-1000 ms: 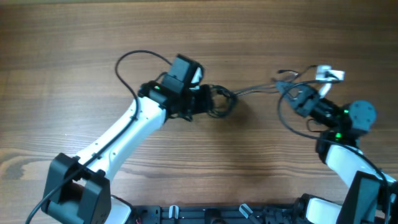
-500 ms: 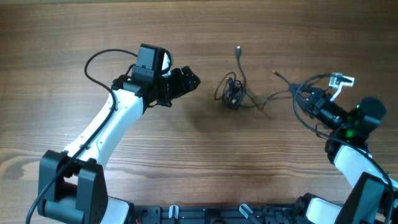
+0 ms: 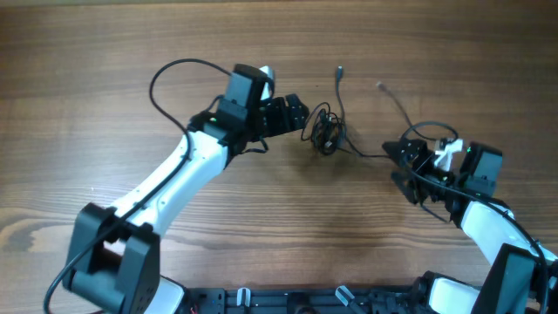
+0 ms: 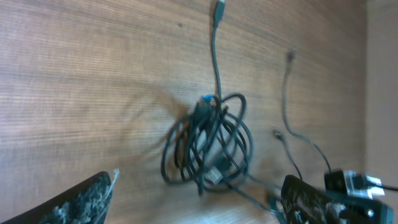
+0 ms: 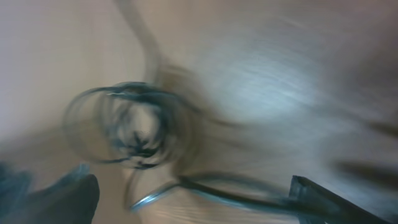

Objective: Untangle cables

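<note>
Between the fingers of the left gripper (image 3: pixel 300 114) nothing is held: the jaws stand wide apart, just left of the cables (image 3: pixel 326 131). The wrist view shows the cables lying framed between the two fingers (image 4: pixel 81 199) but untouched. At lower right the right gripper (image 3: pixel 404 167) is likewise spread wide and empty. One wire trails from the knot toward it; whether it brushes a finger I cannot tell, since that wrist view is smeared by motion. A second ago both grippers were clamped on the cables, stretching them taut; both have since let go, and the left, having backed off, has come back beside the heap. The cables sit at upper centre of the table (image 3: pixel 105 52) as a small knotted coil, with two tails straying upward, one tipped by a plug end (image 3: pixel 338 71). The pull seems to have freed those tails but not the core, so I judge the task far from done: a fresh grip on separate strands is likely needed.
</note>
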Available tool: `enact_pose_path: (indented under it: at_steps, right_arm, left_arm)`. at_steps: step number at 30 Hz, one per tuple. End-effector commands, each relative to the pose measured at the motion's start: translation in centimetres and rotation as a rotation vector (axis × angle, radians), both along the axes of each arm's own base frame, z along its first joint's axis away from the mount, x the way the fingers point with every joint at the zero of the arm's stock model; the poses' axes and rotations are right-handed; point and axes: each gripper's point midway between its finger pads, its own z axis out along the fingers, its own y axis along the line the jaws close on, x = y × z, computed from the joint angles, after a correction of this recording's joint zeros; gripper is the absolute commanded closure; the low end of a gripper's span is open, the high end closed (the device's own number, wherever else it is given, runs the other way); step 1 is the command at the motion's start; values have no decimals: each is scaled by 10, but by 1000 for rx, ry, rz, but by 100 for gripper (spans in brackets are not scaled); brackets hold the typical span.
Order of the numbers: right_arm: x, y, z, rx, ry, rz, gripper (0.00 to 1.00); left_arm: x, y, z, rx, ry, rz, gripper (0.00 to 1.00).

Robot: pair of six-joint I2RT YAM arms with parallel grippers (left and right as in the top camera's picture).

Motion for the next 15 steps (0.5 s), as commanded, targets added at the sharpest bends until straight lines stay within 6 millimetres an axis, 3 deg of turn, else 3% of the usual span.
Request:
enact_pose_path:
  at_steps: [1, 3, 7, 10, 15]
  right_arm:
    - [-10, -14, -18, -117, 79, -34, 0]
    - [-19, -11, -23, -113, 115, -17, 0]
    - [-24, 1, -17, -77, 78, 63, 0]
    - [-29, 18, -5, -4, 19, 155, 0]
    - [-53, 26, -12, -39, 26, 272, 0]
  left_arm:
    - [8, -9, -27, 115, -75, -66, 11]
    - [7, -22, -43, 136, -87, -120, 14]
    - [7, -34, -66, 180, -121, -207, 40]
    - [10, -39, -78, 180, -121, -212, 54]
    - [16, -37, -86, 181, -124, -198, 93]
